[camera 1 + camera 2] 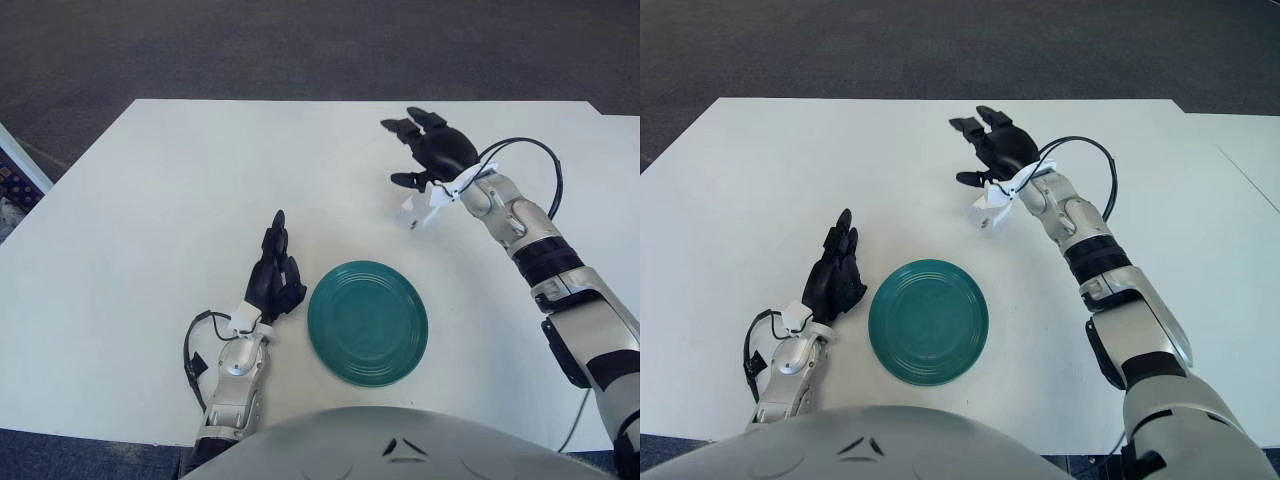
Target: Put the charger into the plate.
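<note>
A small white charger [411, 211] lies on the white table [150, 200], beyond the green plate [367, 322] and a little to its right. My right hand [420, 150] hovers well above and behind the charger with its black fingers spread and nothing in them; its wrist partly covers the charger. The plate holds nothing. My left hand [272, 275] shows just left of the plate, fingers relaxed and pointing away from me.
The table's far edge [350, 101] meets dark carpet. A black cable [525, 150] loops off my right forearm. A patterned object [12, 180] shows at the left border.
</note>
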